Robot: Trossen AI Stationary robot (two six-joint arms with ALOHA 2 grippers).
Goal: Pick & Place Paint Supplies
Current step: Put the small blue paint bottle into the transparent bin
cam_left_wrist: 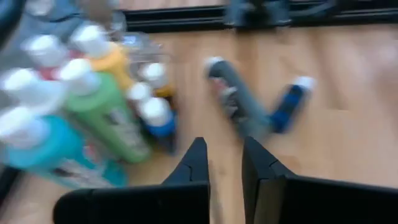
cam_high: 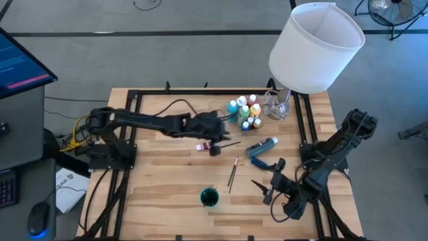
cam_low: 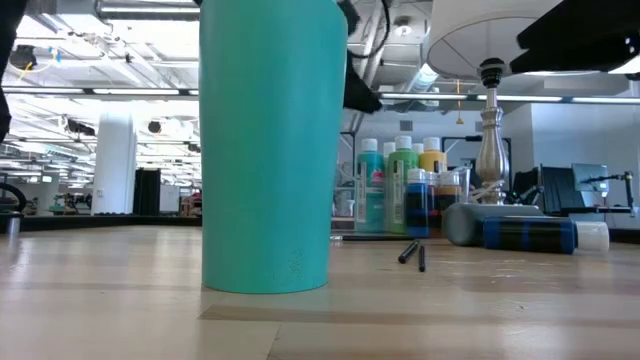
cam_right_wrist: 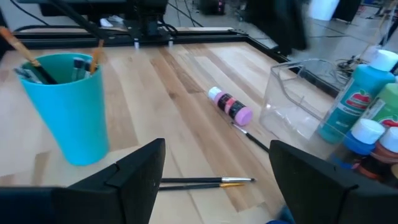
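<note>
Pale slatted wooden worktop (cam_high: 167,187) with a black frame, grey floor around it and a monitor off to the left. Left tool (cam_high: 224,131) is pinched shut with nothing in it, above the pink white-capped paint bottle (cam_high: 203,146). Teal plastic cup (cam_high: 209,197) holds brushes near the front edge. A cluster of white-capped paint bottles (cam_high: 244,112) stands by the big white lampshade (cam_high: 315,47). Right tool (cam_high: 270,181) gapes wide, empty, front right.
</note>
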